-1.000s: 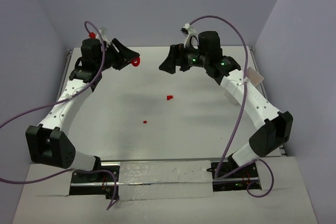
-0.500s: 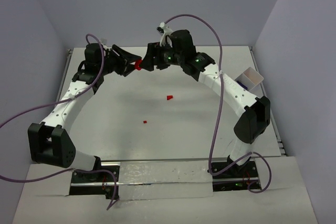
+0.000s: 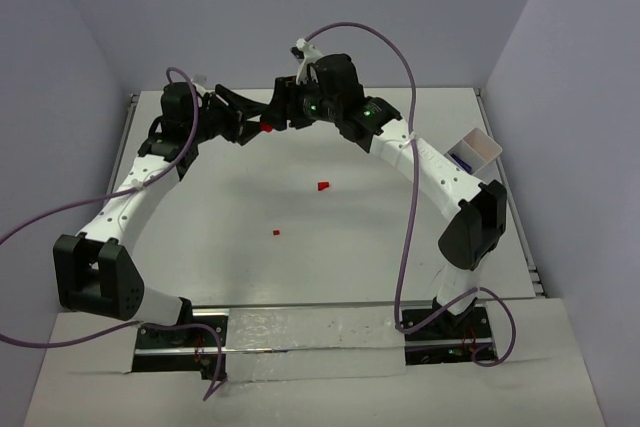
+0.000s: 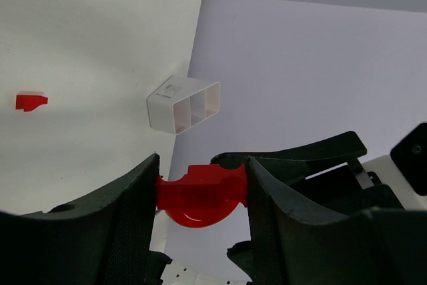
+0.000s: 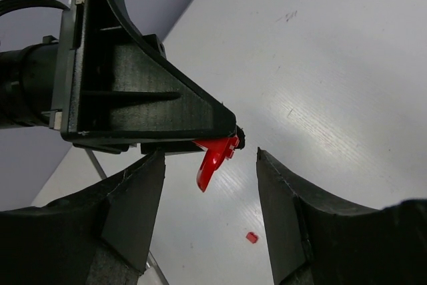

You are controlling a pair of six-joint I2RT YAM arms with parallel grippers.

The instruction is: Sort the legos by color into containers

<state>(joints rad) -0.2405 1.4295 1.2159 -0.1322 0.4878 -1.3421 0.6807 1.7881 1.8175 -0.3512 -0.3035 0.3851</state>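
left claw pinches red lego; right claw gapes alongside.

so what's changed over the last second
The right gripper swung left to the left gripper and now brackets the red piece held there, jaws apart. The left gripper kept its grip; the larger loose red lego and the smaller red lego stayed put.

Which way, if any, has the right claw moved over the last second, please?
Yes. The right claw swung left: from straight beyond the larger red lego to well left of it.
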